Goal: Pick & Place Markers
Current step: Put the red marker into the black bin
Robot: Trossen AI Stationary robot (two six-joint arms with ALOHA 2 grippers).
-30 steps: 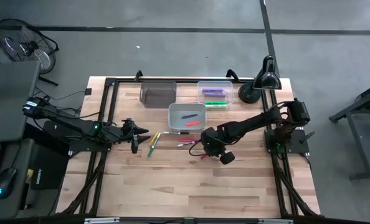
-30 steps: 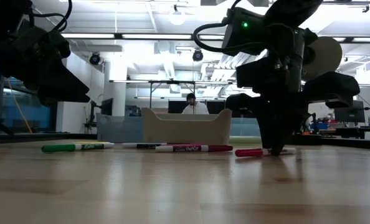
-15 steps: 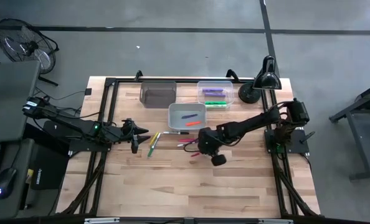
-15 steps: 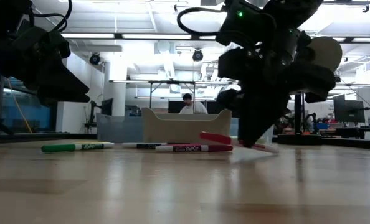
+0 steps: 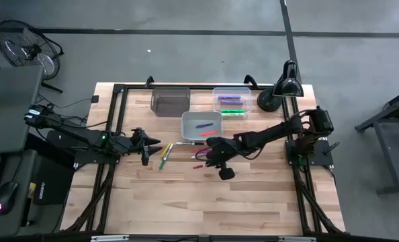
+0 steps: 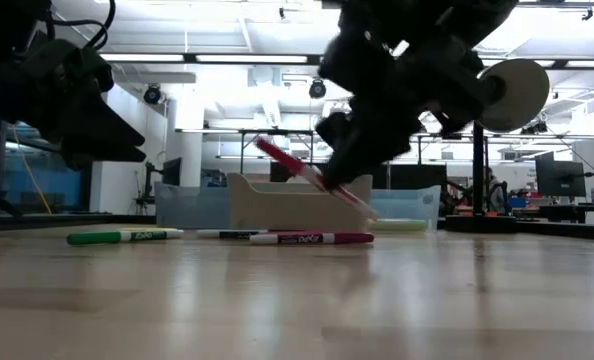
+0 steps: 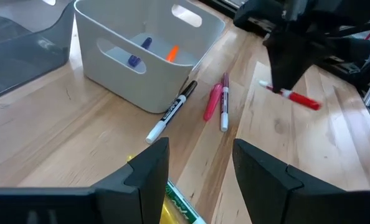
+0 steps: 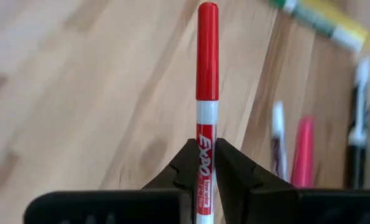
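Red marker (image 8: 207,93) is being held clear of the table, clamped in the right gripper (image 8: 202,163), near the white bin (image 5: 201,123); carrying and release over it are needed next. Left gripper (image 7: 194,165) is waiting, parted.

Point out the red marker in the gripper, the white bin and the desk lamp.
red marker (image 8: 207,56): right wrist view, on its red cap.
white bin (image 7: 154,81): left wrist view, on its front wall.
desk lamp (image 5: 287,85): high view, on its black shade.
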